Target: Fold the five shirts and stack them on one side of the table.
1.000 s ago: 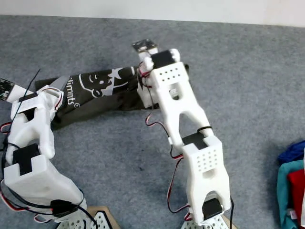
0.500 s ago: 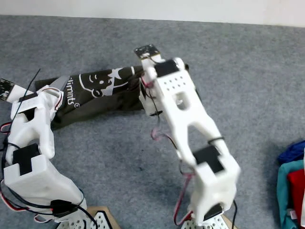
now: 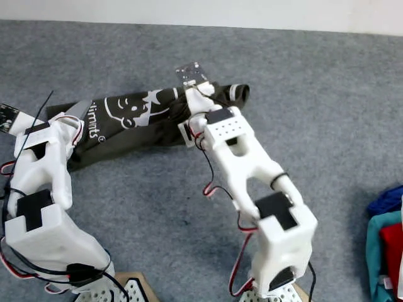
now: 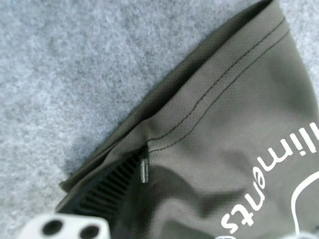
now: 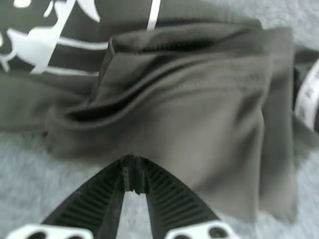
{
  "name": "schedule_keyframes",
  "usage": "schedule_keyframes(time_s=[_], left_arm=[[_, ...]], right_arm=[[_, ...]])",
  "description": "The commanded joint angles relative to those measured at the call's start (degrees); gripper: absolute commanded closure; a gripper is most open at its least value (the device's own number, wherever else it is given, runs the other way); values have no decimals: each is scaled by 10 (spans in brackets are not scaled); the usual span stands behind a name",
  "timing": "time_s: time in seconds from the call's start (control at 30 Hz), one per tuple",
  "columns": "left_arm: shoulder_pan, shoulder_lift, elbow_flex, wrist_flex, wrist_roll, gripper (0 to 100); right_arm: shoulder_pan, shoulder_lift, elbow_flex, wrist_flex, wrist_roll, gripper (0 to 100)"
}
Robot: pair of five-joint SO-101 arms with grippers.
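Observation:
A dark olive shirt with a white print lies folded into a long strip across the grey table. My left gripper sits at the strip's left end. In the left wrist view its black ribbed finger is tucked under the hem of the shirt, the gripper open. My right gripper is at the strip's right part. In the right wrist view the gripper has its two fingertips pressed together at the edge of a bunched fold of the shirt.
Folded shirts are stacked at the table's right edge: blue, teal and red. A pale wall strip borders the far side. Bare grey surface lies between the arms and the stack.
The right arm has drawn back and lowered its wrist, uncovering the shirt's rolled right end. The left arm and the shirt's left end have not moved.

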Motion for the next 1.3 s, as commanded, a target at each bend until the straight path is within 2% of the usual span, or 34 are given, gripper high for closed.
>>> schedule_keyframes(time_s=[0.0,0.33,0.5,0.73,1.0,1.1,1.27], left_arm=[[11,4,-9,-11,1,454],[11,4,-9,-11,1,454],[11,4,-9,-11,1,454],[11,4,-8,-11,1,454],[11,4,-8,-11,1,454],[11,4,-8,-11,1,454],[11,5,-9,-11,1,454]], right_arm=[[-6,20,-64,-15,7,990],[-16,28,-91,-77,10,988],[-24,29,-86,-112,38,988],[-22,102,-124,-124,41,988],[-10,112,-205,-82,40,990],[-4,65,-200,-65,40,990],[-7,-77,-123,23,36,990]])
